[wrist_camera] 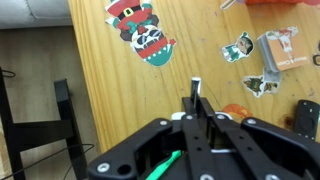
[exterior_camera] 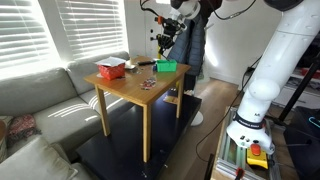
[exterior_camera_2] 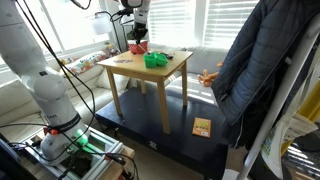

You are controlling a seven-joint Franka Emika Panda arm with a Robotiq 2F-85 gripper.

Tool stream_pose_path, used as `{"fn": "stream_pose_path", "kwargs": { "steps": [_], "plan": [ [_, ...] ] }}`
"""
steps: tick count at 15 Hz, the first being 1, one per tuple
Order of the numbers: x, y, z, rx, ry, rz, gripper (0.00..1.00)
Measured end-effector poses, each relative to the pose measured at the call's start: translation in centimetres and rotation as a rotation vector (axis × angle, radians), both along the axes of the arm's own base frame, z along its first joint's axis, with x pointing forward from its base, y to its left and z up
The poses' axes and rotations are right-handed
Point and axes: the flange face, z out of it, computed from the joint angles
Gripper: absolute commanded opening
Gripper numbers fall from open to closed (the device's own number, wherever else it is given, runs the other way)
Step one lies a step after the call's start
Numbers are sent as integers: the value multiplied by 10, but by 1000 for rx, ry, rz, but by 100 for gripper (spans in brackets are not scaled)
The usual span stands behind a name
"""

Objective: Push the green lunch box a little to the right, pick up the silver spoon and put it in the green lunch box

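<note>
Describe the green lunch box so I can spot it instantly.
Start at the wooden table beside the grey sofa. Two small boxes sit on it; the green lunch box is at the end away from the sofa. It is solid bright green, unlike the red and white container at the sofa end.

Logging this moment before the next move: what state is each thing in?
gripper: shut, raised above the table.
green lunch box: on the table, clear of the gripper.
red container: on the table near a corner.
silver spoon: held in the gripper.
</note>
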Motion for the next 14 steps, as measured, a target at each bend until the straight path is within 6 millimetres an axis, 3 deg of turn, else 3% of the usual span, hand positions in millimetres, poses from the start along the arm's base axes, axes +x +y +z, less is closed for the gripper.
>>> {"fn": "stream_pose_path", "kwargs": {
  "steps": [14],
  "plan": [
    [8, -28, -44, 60, 31, -98, 3]
  ]
}}
